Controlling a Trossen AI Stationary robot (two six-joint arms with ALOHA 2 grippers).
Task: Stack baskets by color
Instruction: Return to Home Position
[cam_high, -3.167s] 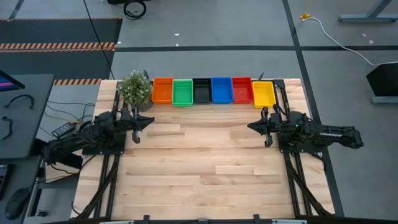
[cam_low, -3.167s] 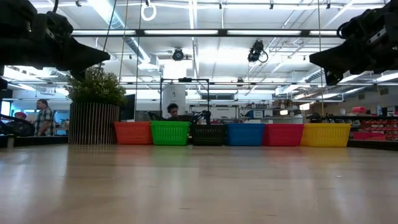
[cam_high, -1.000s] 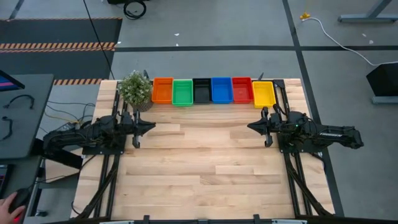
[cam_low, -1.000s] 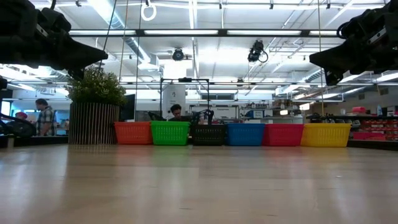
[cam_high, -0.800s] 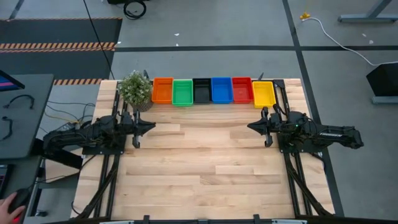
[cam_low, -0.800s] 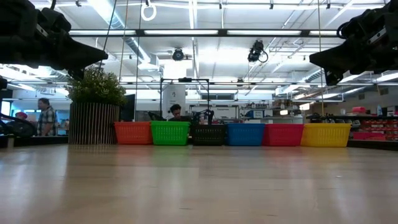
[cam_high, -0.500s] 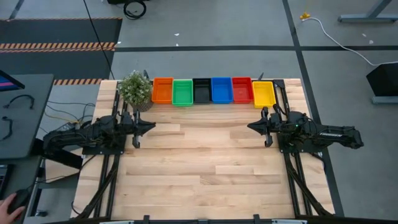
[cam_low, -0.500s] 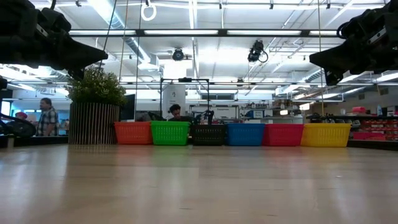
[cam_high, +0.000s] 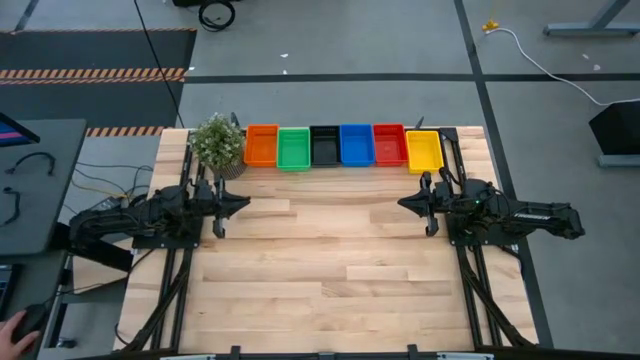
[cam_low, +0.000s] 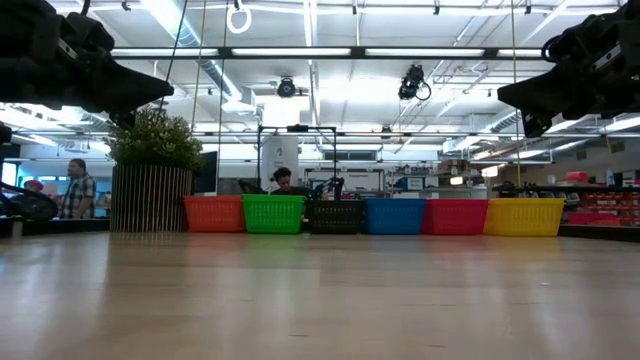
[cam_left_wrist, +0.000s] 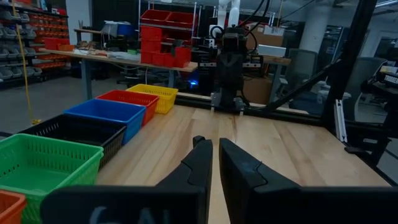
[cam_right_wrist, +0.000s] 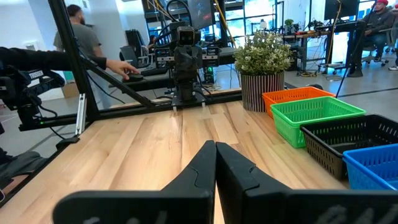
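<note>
**Six colours in a row, both my claws empty**

The baskets sit side by side along the table's (cam_high: 330, 270) far edge, in the upper middle of the high view. Running rightward from the potted plant (cam_high: 217, 142), they are the orange basket (cam_high: 261, 146), green basket (cam_high: 293, 149), black basket (cam_high: 324, 146), blue basket (cam_high: 356, 144), red basket (cam_high: 389, 144) and yellow basket (cam_high: 423, 151). Each colour shows as one footprint, so I judge the pairs are nested and the stacking is done.

My left gripper (cam_left_wrist: 212, 142) hangs above bare wood at centre left of the high view. Its fingers are drawn in to a thin slit and hold nothing. My right gripper (cam_right_wrist: 215, 144) mirrors it at centre right, fingers pressed together and also empty. Both are well apart from the row.

If I had to lift one again, I would expect thin mesh plastic, very light and with walls that flex under a pinch. I would straddle a wall at the middle of the rim, one finger inside and one outside, and squeeze gently. On a nested pair, gripping only the upper rim could leave the lower basket behind, so I would reach deep enough to catch both walls. The smooth rim could slip, but the mesh should give my pads some bite.
</note>
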